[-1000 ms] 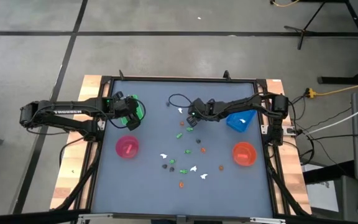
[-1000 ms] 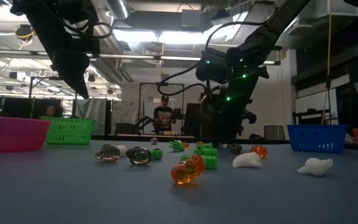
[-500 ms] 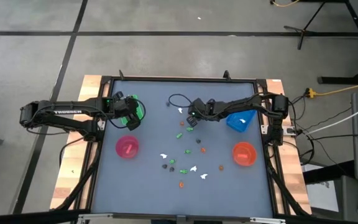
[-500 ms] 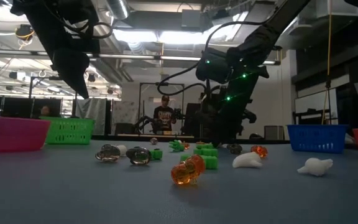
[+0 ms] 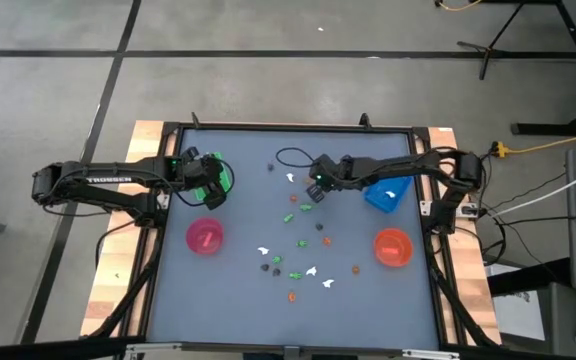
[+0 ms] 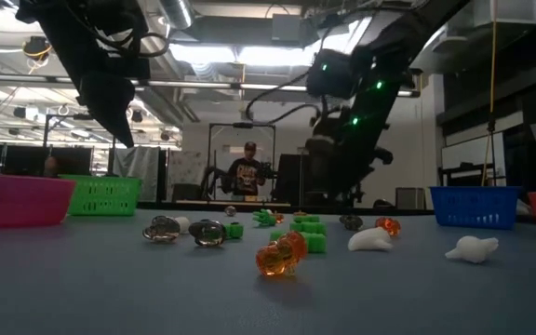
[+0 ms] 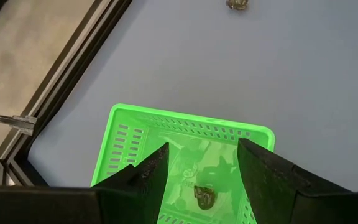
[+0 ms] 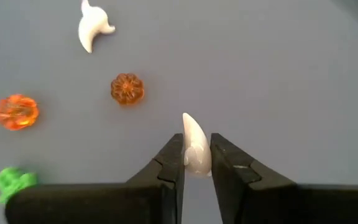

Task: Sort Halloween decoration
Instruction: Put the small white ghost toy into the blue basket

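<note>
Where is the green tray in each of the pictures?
High view: the green tray sits left of middle, under the left arm's tip.
Low view: far left, at the back.
Left wrist view: bottom middle, between the dark fingers.
Right wrist view: not in it.
Shared landmark: the pink bowl beside the tray, also seen in the low view.

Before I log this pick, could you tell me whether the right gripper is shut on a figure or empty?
Shut on one: the right gripper pinches a white ghost figure between its fingers, lifted off the table.
</note>
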Tool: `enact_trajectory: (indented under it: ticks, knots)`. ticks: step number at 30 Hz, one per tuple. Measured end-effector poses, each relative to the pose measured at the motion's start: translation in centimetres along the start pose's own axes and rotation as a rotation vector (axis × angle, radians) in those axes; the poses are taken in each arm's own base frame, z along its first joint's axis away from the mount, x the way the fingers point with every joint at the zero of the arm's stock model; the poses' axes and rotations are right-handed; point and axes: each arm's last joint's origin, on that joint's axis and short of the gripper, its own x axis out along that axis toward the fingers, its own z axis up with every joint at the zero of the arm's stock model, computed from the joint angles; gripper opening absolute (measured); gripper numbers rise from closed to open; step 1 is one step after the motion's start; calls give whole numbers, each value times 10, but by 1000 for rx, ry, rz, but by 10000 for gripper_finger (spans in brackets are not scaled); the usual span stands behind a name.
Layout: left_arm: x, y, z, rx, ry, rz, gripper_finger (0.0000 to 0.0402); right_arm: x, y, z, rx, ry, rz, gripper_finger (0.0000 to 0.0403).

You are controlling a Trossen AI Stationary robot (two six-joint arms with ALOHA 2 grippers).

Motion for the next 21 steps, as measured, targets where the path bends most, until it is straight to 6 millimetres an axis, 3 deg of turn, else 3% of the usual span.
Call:
enact_trajectory:
  ticks: [13,21]
  knots:
    - [0,0,0,-2,-5,-1,175,-84,-31,0,-14,-26,13,60]
    - [0,0,1,-2,-5,-1,175,-121,-50,-9,-36,-30,13,60]
